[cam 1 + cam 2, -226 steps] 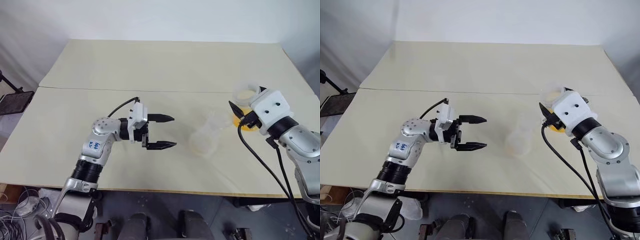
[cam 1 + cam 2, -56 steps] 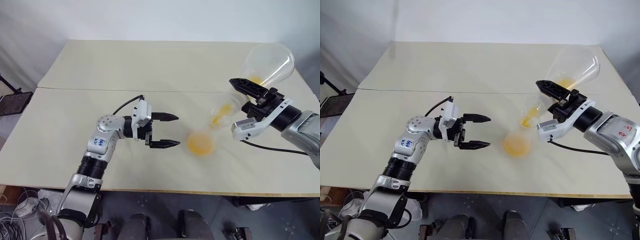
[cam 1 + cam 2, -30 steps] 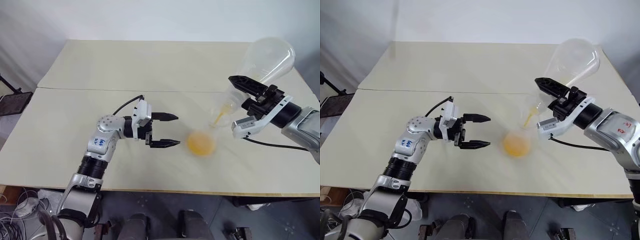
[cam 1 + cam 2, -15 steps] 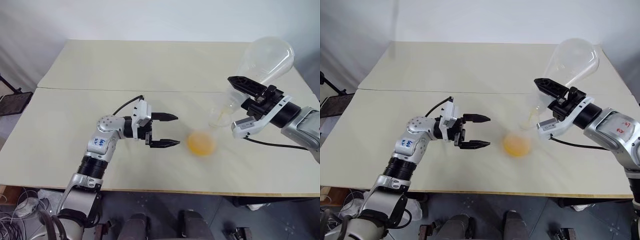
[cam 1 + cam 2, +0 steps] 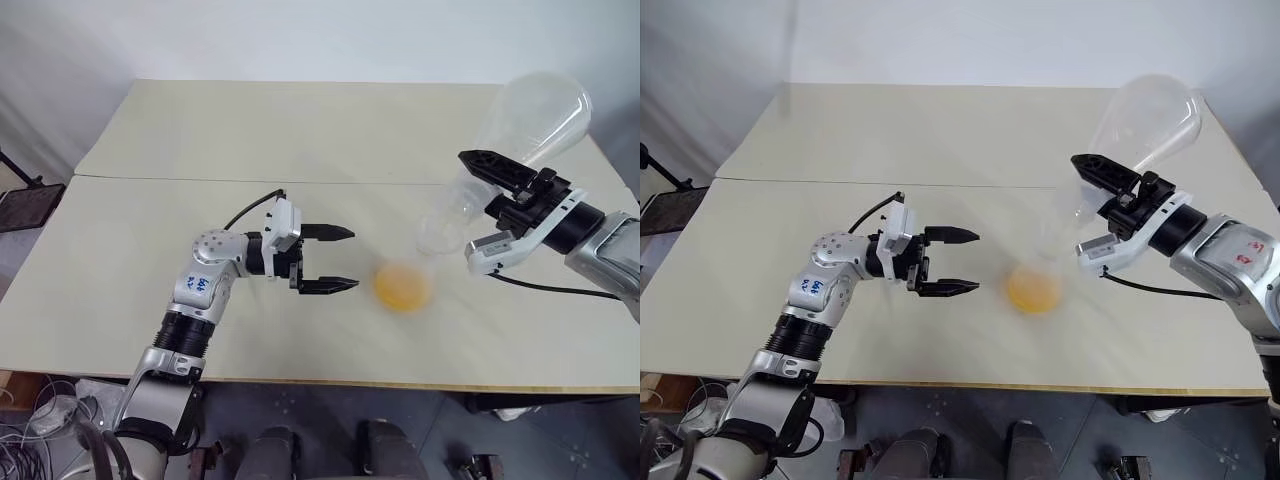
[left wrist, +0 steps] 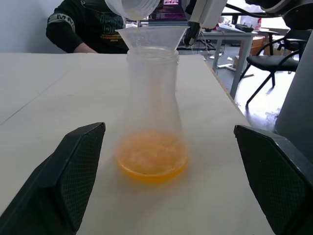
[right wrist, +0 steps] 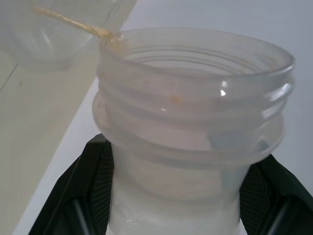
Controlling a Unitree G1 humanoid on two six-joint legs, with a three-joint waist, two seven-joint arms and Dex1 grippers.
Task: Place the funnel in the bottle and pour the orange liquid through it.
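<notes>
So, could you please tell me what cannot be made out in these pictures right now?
- Small clear plastic funnel: its stem, hidden inside the clear round-based bottle neck in the left wrist view.
- Large clear conical flask: any liquid left inside; walls too faint in the head views.
- Seated person: cut off by the left wrist view's edge.

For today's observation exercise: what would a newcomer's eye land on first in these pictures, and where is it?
The bright orange liquid pooled in the base of the clear narrow-necked bottle mid-table stands out first. A small clear funnel sits in the bottle's neck. Above it to the right, the right gripper holds a large clear cone-shaped flask tilted mouth-down, nearly emptied, while the left gripper waits open beside the bottle.
</notes>
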